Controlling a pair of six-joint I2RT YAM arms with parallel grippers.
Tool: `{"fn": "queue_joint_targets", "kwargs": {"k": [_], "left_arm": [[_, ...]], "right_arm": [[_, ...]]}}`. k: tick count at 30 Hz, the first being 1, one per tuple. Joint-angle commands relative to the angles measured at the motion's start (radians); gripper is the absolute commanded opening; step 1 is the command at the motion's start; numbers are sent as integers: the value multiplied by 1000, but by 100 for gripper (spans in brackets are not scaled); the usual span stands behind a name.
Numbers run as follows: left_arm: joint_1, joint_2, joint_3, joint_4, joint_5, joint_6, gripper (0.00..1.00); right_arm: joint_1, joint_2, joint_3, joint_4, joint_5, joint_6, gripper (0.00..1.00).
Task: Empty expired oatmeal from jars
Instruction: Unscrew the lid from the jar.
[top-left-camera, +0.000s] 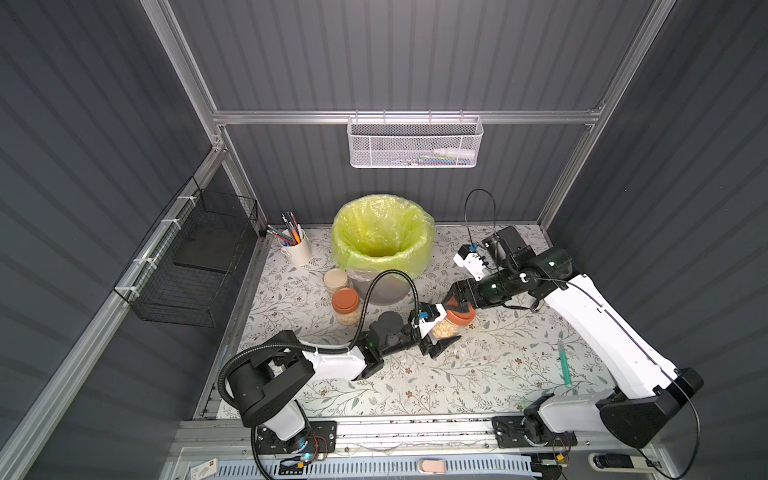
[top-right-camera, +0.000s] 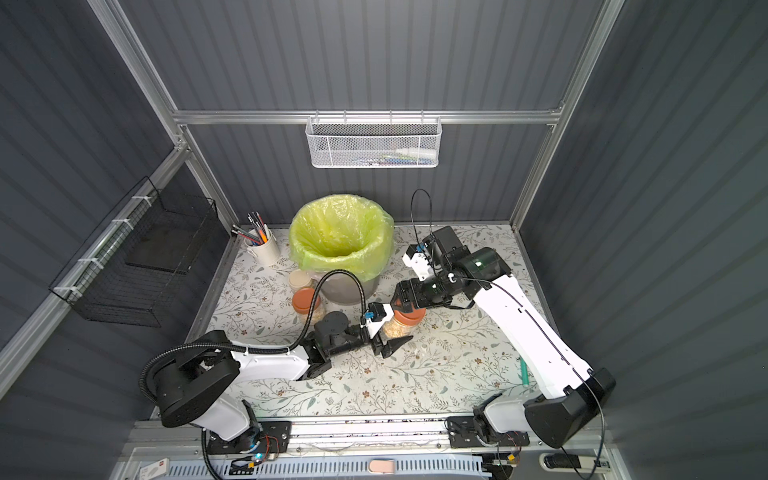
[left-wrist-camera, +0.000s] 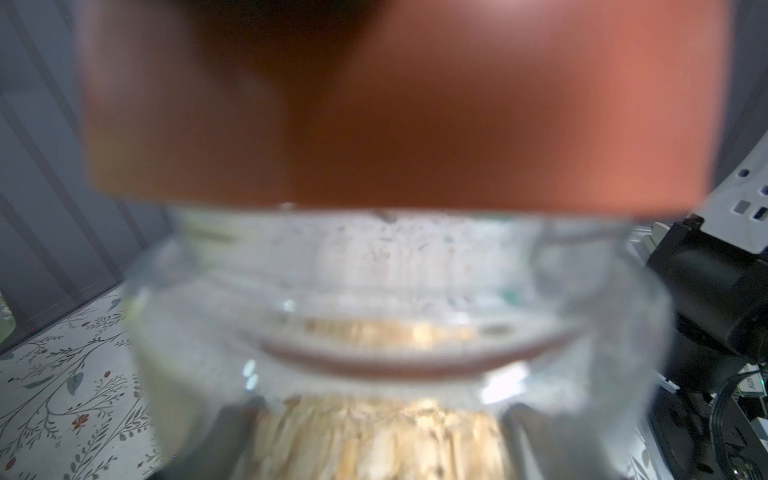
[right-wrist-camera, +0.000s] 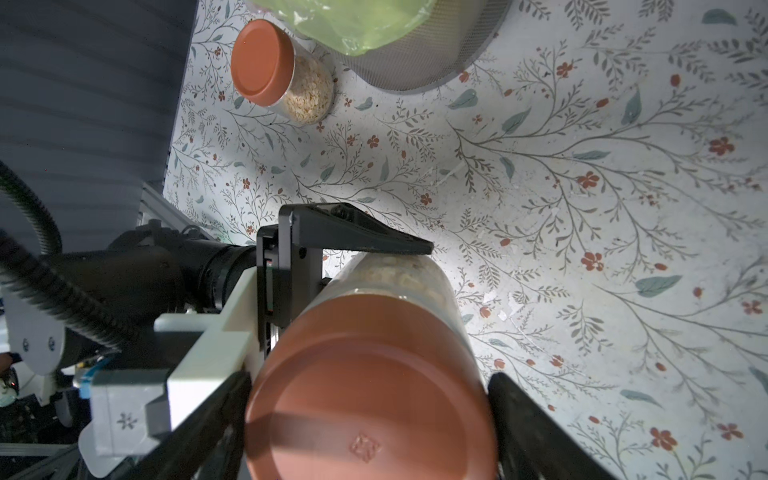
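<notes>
Gripping the held jar (top-left-camera: 449, 329) by its glass body, the left gripper (top-left-camera: 444, 332) has jaws clamped on it; the right gripper (top-left-camera: 457, 306) has jaws closed tight on the terracotta lid (right-wrist-camera: 374, 395). Oatmeal (left-wrist-camera: 374, 440) sits inside this jar, near the front of the bin (top-left-camera: 424, 249). A terracotta-lidded jar (top-left-camera: 346, 306) and a cream-lidded jar (top-left-camera: 336, 281) stand just beside the bin, lids on.

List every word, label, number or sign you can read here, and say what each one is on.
Nothing reads as clear text.
Embossed square mark on the terracotta-brown round lid of the clear glass jar: a sign, no legible letters.
Red logo on the white box at the front edge: too small to read.
Print on the small white label in the left wrist view: blurred.
</notes>
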Motion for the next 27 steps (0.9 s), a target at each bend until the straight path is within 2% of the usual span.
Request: {"fn": "queue_joint_targets", "kwargs": {"k": [1, 8, 16, 27], "left_arm": [[-5, -53, 8, 138, 48, -2, 20], [-4, -59, 2, 133, 43, -4, 20], [-4, -58, 2, 129, 50, -7, 20], [-4, -67, -38, 146, 21, -9, 19]], "right_arm": [[11, -2, 4, 32, -3, -135, 60], [12, -16, 3, -16, 33, -270, 56], [7, -57, -6, 20, 30, -406, 53], [-22, -56, 28, 6, -28, -446, 54]]}}
